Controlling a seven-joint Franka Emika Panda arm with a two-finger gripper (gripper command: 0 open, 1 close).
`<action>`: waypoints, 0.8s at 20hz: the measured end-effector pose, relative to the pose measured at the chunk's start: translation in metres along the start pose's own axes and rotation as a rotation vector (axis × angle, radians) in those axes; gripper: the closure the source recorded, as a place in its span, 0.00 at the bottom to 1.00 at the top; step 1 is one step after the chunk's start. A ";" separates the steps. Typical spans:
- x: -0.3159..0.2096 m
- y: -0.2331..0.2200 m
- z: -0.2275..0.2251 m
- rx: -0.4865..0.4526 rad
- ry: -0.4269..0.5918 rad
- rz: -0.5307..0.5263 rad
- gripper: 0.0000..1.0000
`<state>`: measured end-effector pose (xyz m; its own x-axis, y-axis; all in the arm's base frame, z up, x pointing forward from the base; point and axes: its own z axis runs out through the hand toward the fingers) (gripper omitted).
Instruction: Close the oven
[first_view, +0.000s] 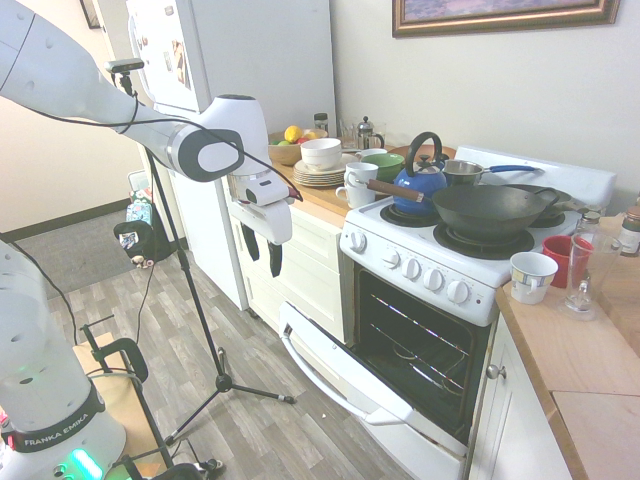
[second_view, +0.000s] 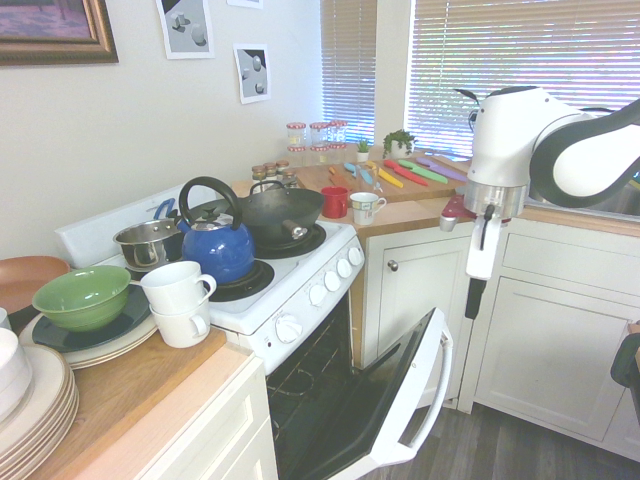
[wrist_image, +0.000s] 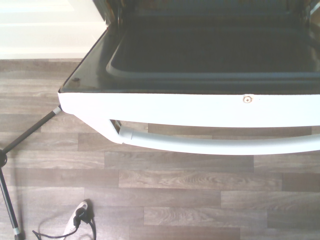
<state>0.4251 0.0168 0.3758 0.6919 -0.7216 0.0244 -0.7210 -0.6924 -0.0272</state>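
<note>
The white oven (first_view: 430, 280) stands between the counters with its drop-down door (first_view: 335, 355) partly open and tilted. The dark cavity with wire racks (first_view: 420, 335) shows behind it. The second exterior view has the door (second_view: 405, 395) leaning out, its long white handle (second_view: 440, 385) on the outer face. From the wrist view I look down on the door's top edge (wrist_image: 200, 107) and the handle (wrist_image: 215, 144) over the wood floor. My gripper (first_view: 262, 255) hangs fingers-down in the air, above and out in front of the door, touching nothing. It looks open and empty, and it also shows in the second exterior view (second_view: 476, 295).
A blue kettle (first_view: 420, 180), a dark wok (first_view: 490, 208) and a small pot (second_view: 150, 240) sit on the burners. Cups, bowls and plates crowd the counter (first_view: 320, 195) beside the stove. White cabinets (second_view: 560, 330) flank the oven. A tall fridge (first_view: 240, 60) stands behind the arm.
</note>
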 end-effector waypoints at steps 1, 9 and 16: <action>0.000 0.000 0.000 0.000 -0.001 0.001 0.00; -0.009 -0.017 0.087 -0.138 -0.062 0.086 0.00; -0.005 -0.014 0.211 -0.122 -0.083 0.100 0.00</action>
<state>0.4392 0.0303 0.1654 0.6135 -0.7878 -0.0553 -0.7821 -0.6158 0.0958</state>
